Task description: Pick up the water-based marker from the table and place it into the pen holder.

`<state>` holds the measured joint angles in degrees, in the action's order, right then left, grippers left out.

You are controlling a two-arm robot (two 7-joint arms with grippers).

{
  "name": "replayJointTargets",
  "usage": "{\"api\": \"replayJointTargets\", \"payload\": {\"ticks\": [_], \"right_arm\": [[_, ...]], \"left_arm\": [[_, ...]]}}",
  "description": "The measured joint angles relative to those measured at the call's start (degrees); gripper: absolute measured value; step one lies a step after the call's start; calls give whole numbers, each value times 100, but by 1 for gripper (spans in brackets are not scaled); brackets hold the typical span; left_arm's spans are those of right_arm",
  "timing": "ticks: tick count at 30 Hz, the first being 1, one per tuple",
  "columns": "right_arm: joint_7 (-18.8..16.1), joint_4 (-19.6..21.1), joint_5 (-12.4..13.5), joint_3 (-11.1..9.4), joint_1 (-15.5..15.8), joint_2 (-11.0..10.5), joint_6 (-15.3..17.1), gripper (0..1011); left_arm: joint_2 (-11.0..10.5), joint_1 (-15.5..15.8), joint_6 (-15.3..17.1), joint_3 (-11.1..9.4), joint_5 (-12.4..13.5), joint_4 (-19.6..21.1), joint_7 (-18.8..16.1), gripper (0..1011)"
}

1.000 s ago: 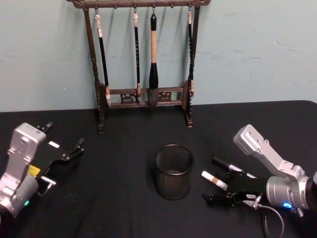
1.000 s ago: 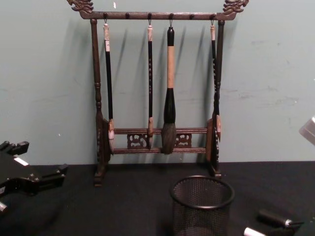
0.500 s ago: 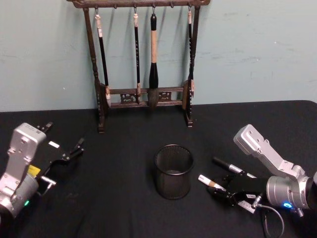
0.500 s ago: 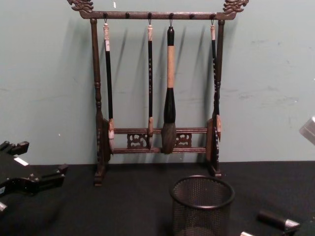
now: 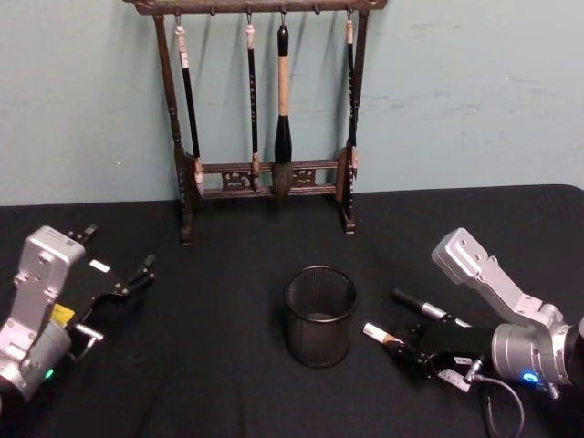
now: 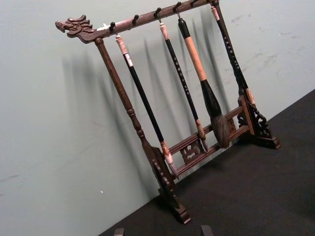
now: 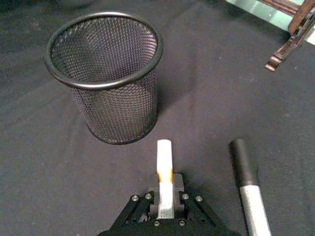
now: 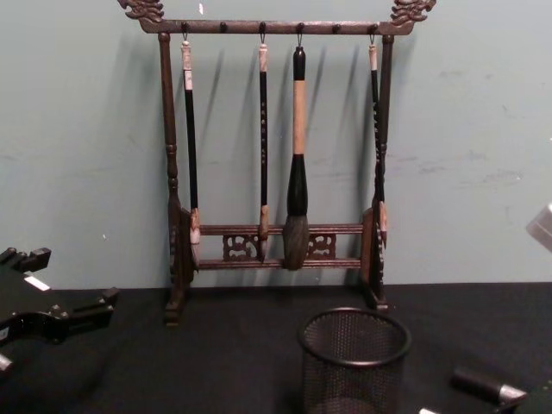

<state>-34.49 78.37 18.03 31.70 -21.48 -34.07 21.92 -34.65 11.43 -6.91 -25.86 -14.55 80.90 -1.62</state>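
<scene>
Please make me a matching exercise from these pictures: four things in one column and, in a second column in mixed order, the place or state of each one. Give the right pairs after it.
Column 1
1. white marker with orange band
2. black and silver marker
3. pen holder
4. brush rack

Column 2
A. stands upright on the table, in front of the rack
B. stands at the back, with brushes hanging from it
C. held between the fingers of the right gripper
D. lies free on the table, beside the right gripper

Pairs: 1-C, 2-D, 3-A, 4-B
</scene>
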Motion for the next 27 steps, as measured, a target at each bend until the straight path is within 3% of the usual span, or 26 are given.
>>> {"api": "replayJointTargets", "payload": {"ticks": [14,18,20,23,27], "right_arm": [[254,454,371,-428,177,-44,-347,170],[446,773,596,-739,379,-40,-705,170],[476,815,627,-781,408,-35,-760,169],[695,1074,828,-1064,590,75,-1188,169],[810,1167,913,-1181,628,196,-1393,169]], "left_arm": [[0,0,0,0,0,0,0,1008],[0,0,0,0,0,0,0,1006],[0,0,0,0,0,0,0,1008],[0,0,0,0,0,0,0,1008],[0,0,0,0,0,0,0,1008]]}}
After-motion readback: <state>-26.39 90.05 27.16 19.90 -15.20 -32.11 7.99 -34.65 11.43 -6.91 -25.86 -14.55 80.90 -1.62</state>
